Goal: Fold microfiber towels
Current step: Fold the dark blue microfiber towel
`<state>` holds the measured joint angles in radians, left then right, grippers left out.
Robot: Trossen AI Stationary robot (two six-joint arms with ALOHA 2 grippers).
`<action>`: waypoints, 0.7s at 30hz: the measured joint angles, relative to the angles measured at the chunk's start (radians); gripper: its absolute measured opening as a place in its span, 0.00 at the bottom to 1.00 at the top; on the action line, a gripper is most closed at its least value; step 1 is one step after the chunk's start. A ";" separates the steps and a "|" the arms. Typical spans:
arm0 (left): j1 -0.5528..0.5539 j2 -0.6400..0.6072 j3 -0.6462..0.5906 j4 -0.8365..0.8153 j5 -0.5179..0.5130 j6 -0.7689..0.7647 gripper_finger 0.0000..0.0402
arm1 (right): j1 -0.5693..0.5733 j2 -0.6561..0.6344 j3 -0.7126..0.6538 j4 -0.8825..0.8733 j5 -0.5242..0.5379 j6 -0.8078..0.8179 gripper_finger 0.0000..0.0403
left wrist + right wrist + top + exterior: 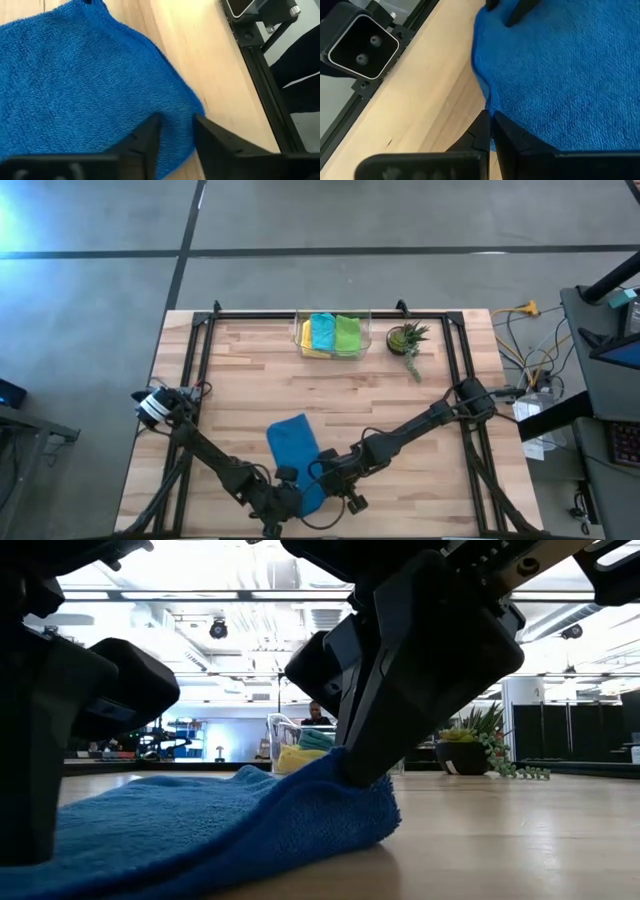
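Right at the near edge of the pale wooden surface [250, 395], both grippers crowd onto the fuzzy blue microfiber towel [296, 450]. Right gripper [490, 122], fingers pressed tight together, pinches the towel's edge. Left gripper [176, 132] sits just beside it over the same near edge, fingers partly apart and straddling the cloth; whether they grip it, can't tell. Farther back, a clear plastic bin [366, 332] holds the yellow, teal and lime green towels [333, 333]. Beside it stands a small potted green plant [405, 339].
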<state>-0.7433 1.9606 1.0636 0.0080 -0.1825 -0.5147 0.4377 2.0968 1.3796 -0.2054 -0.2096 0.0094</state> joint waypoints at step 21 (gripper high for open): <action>-0.016 -0.108 0.026 -0.080 0.075 0.023 0.14 | -0.023 0.000 -0.002 0.000 0.000 0.019 0.02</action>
<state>-0.7598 1.8526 1.0891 -0.0716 -0.1075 -0.4919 0.4150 2.0968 1.3778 -0.2053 -0.2097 0.0284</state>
